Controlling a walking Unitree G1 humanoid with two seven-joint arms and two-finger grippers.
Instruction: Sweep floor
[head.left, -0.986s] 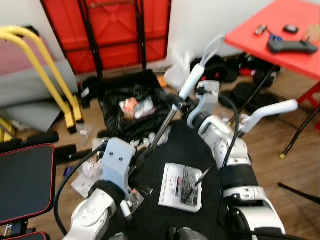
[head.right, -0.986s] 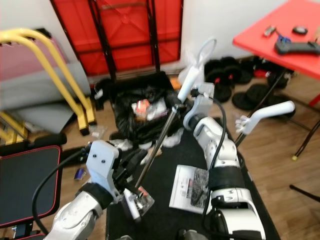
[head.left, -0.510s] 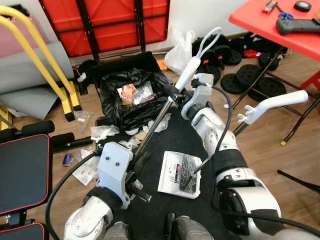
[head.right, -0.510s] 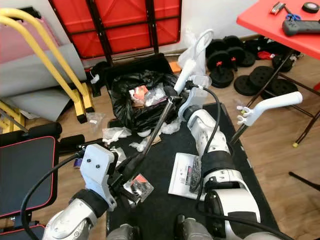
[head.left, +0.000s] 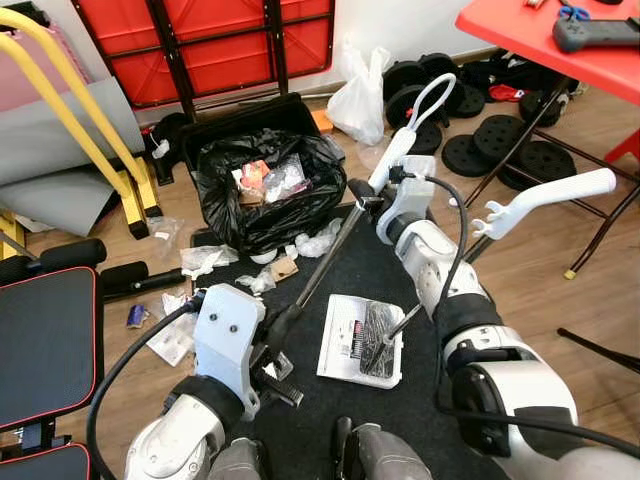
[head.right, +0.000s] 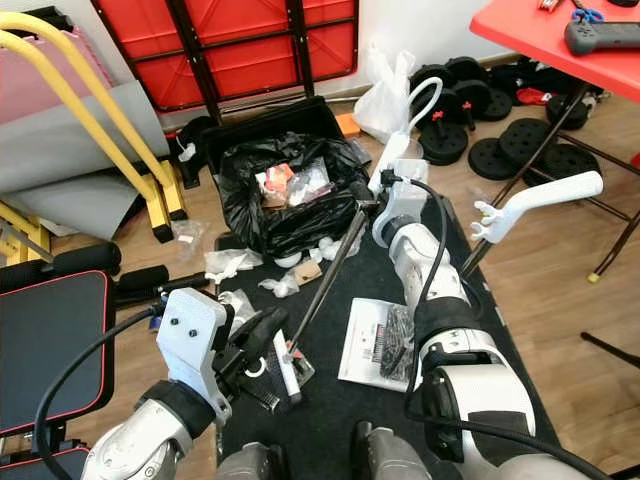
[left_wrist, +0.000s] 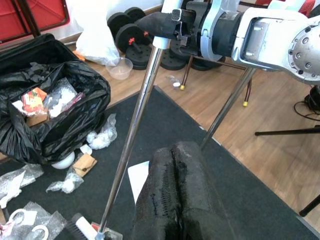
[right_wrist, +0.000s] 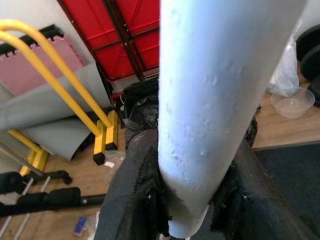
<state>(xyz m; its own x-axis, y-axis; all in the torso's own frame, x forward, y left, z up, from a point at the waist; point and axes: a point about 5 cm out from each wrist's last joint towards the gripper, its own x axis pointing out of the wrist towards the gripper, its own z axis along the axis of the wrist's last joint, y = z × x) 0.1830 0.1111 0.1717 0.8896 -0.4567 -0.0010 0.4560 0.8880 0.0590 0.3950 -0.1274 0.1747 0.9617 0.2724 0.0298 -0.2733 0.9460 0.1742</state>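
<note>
A broom with a metal pole (head.left: 318, 262) and a white looped handle (head.left: 402, 145) leans across the black mat (head.left: 380, 275). Its head (head.right: 288, 372) rests on the mat near my feet. My right gripper (head.left: 366, 192) is shut on the handle's lower end, and the white handle (right_wrist: 215, 100) sits between its black fingers (right_wrist: 132, 195). My left gripper (head.right: 256, 338) is low beside the pole. Its fingers (left_wrist: 175, 195) are pressed shut together, and the pole (left_wrist: 132, 145) passes alongside them. Crumpled plastic (head.left: 206, 260), white wads (head.left: 316, 243) and a cardboard scrap (head.left: 285, 268) lie before a full black rubbish bag (head.left: 262, 192).
A white dustpan (head.left: 358, 340) holding dark debris lies on the mat, its long handle (head.left: 548, 198) rising to the right. Weight plates (head.left: 520, 160) and a red table's legs (head.left: 600, 235) stand at the right. A yellow frame (head.left: 80, 120) and a black bench (head.left: 45, 340) are at the left.
The camera has dipped and shifted, so the scene sits differently in view. My right gripper and the handle have moved slightly right, away from the bag. Both grips look unchanged.
</note>
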